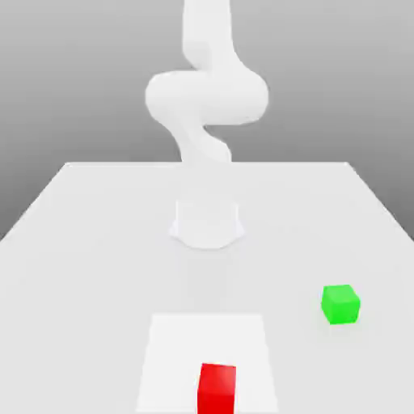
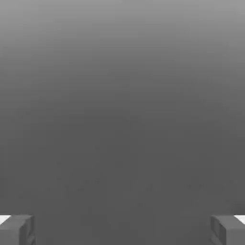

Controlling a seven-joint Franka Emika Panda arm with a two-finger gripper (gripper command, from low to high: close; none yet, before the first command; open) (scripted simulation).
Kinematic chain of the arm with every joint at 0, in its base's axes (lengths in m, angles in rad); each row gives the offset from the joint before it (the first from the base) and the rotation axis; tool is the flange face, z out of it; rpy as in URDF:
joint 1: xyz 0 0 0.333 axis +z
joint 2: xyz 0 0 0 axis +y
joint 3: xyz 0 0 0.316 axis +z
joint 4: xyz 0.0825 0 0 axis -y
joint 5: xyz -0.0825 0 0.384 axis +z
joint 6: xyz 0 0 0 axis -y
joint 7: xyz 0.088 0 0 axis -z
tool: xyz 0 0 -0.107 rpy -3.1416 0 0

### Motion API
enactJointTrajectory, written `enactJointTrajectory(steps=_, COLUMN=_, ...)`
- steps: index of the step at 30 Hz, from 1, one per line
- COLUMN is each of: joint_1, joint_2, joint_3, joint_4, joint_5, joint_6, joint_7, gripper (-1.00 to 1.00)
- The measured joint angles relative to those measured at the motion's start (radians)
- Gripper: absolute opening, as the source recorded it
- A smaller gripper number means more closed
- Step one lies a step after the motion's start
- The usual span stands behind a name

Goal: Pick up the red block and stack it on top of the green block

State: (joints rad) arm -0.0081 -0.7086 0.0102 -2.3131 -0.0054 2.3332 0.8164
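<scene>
One red block, one green block, apart.

The arm rose white from its round base at the far middle of the table, then bent in a thick S-curve above that base: one link bulged toward the exterior view's right, another swung back left, and the topmost link ran straight up out of view. The gripper was seen only in the hand view. Its two grey fingers stood wide apart at opposite edges, nothing between them, facing only blank grey.
</scene>
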Motion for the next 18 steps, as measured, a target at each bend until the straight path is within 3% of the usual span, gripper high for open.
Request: enactJointTrajectory(steps=18, joint_1=-0.03, joint_2=0.659, joint_3=0.044, joint_4=-0.095, joint_5=-0.039, joint_6=0.239, joint_7=0.118, gripper=0.0)
